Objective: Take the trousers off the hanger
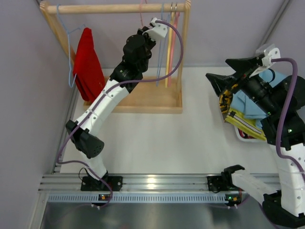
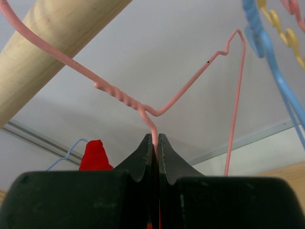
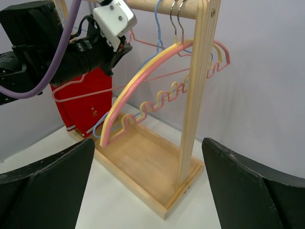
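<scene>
The red trousers (image 1: 86,64) hang on a light blue wire hanger (image 1: 71,57) at the left end of the wooden rack's rod (image 1: 114,8). They also show in the left wrist view (image 2: 95,155) and the right wrist view (image 3: 83,102). My left gripper (image 1: 142,31) is raised near the rod and shut on a bare pink wire hanger (image 2: 190,81), the wire pinched between the fingertips (image 2: 156,139). The light blue trousers (image 1: 255,102) and yellow-green trousers (image 1: 248,125) lie piled at the right. My right gripper (image 1: 224,71) is open and empty above that pile, facing the rack (image 3: 147,143).
The rack has a wooden tray base (image 1: 147,98) and a right post (image 3: 198,86). Blue, yellow and pink hangers (image 3: 157,81) hang bare near the post. A yellow-and-black patterned cloth (image 1: 225,100) lies by the pile, in a white container (image 1: 243,136). Grey walls stand close at the left and behind.
</scene>
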